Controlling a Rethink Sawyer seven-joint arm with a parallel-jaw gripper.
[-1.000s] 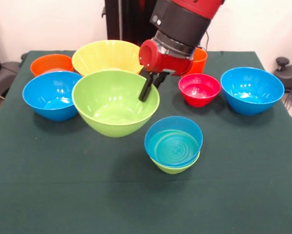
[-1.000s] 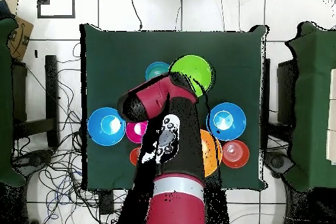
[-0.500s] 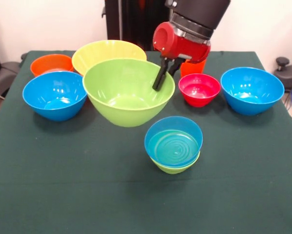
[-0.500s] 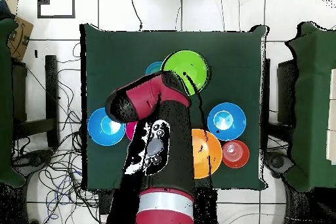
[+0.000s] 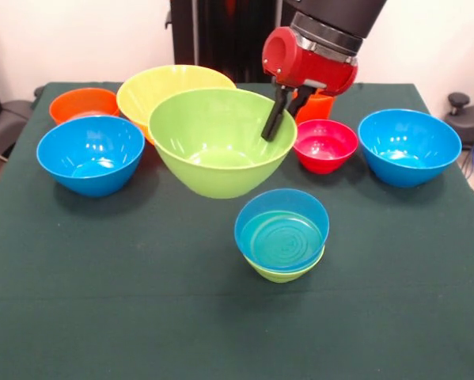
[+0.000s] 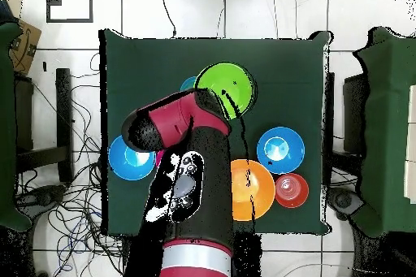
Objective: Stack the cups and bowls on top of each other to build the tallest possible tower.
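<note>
My gripper (image 5: 274,125) is shut on the right rim of the large lime green bowl (image 5: 213,150) and holds it tilted above the table, one finger inside the bowl. In the overhead view the gripper (image 6: 231,101) sits at the edge of the lime bowl (image 6: 219,85). In front of it stands a short tower (image 5: 282,234): a small blue bowl nested on a yellow-green piece. The largest yellow bowl (image 5: 161,87) stands behind the lime bowl. The orange cup (image 5: 322,106) is partly hidden behind the gripper.
An orange bowl (image 5: 80,103) and a blue bowl (image 5: 89,154) stand at the left. A red-pink bowl (image 5: 325,146) and another blue bowl (image 5: 409,146) stand at the right. The green cloth (image 5: 142,317) covers the table.
The gripper has lifted the lime green bowl and carried it to the right and higher up in the front view. The other bowls have not moved.
</note>
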